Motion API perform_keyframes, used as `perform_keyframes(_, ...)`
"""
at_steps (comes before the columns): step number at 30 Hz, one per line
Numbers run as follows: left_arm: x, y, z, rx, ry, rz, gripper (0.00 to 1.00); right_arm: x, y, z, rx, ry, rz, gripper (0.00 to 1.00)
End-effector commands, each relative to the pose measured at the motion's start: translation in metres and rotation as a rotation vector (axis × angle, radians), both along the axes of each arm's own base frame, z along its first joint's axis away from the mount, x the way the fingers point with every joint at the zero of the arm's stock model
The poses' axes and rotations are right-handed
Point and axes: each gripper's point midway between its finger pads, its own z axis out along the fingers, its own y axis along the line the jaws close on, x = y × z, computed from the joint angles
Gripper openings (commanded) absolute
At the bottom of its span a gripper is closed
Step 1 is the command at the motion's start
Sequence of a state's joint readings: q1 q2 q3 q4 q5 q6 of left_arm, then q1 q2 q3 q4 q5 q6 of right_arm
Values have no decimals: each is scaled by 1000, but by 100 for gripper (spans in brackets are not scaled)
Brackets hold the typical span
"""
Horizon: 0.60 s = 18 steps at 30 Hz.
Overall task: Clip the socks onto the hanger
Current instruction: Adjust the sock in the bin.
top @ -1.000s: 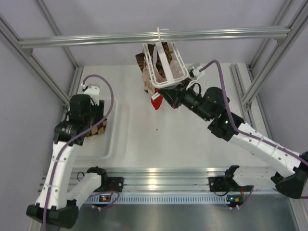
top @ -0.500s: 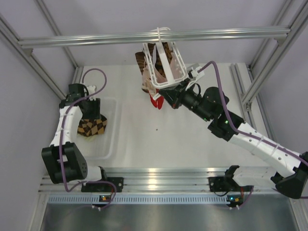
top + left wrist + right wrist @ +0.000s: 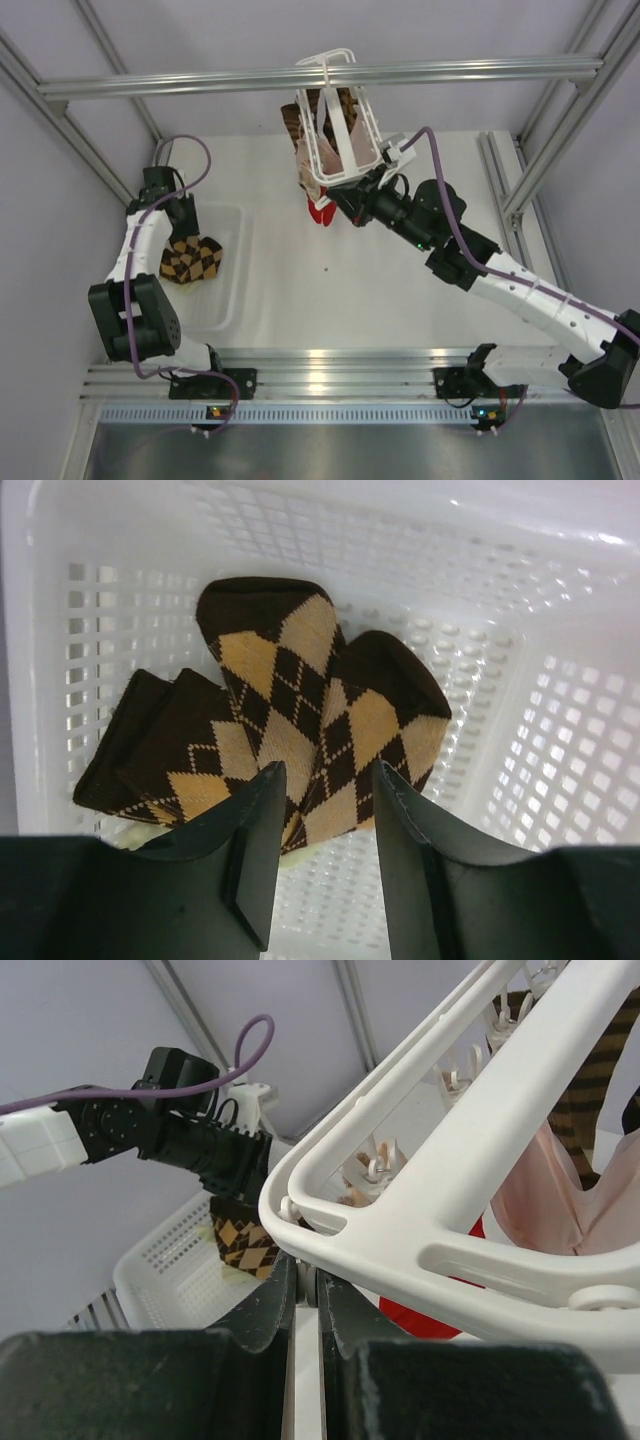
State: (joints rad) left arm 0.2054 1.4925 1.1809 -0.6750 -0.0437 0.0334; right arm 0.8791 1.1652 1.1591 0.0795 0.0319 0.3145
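From above, the left gripper (image 3: 186, 232) points down into a white basket (image 3: 236, 292). The checked socks (image 3: 192, 260) lie just below its tips. The right gripper (image 3: 337, 192) is at the lower edge of the hanger (image 3: 340, 140), which hangs by its hook from a metal bar (image 3: 450, 72). A red sock (image 3: 322, 210) and a pink sock (image 3: 304, 160) hang just beside that gripper. Brown patterned fabric also shows at the hanger's far side.

At the left wrist, the left gripper's jaws stand moderately apart with nothing between them. The socks (image 3: 300, 700) lie folded together on the basket floor (image 3: 560, 730), straight ahead of the gap and a little beyond the tips. I cannot tell whether the tips touch the fabric.

At the right wrist, the right gripper's jaws are pinched on the hanger's rim (image 3: 480, 1160). Small clips (image 3: 375, 1170) dangle just above the fingertips. The basket and the socks (image 3: 245, 1245) show beyond, under the left arm (image 3: 190, 1145).

The step in hand looks like picking up a sock while the other arm steadies the hanger. The next move probably needs the left gripper to go lower and close on one edge only, so that it lifts a single sock. It then has to carry the sock up to a free clip.
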Motion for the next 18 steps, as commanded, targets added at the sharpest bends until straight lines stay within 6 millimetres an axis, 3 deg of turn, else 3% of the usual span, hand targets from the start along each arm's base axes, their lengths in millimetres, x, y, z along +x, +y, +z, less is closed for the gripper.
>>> perform_keyframes(1,23,21,21,37,-164,169,44,16,-5,14,6,-39,-47,0)
perform_keyframes(4,33,29,19,54,-197,214,42,20,-6,21,-3,-69,-50,0)
perform_keyframes(7,44,22,4,-4,-142,188,41,16,-3,23,-12,-90,-19,0)
perform_keyframes(9,53,-3,-13,-118,-96,80,42,12,1,22,-20,-106,13,0)
perform_keyframes(11,60,-19,-13,-188,-95,5,47,14,1,21,-32,-105,10,0)
perform_keyframes(13,62,-17,-20,-167,-76,15,54,16,1,22,-44,-107,7,0)
perform_keyframes(18,67,4,-30,-86,-61,55,57,25,-2,21,-55,-97,-11,0)
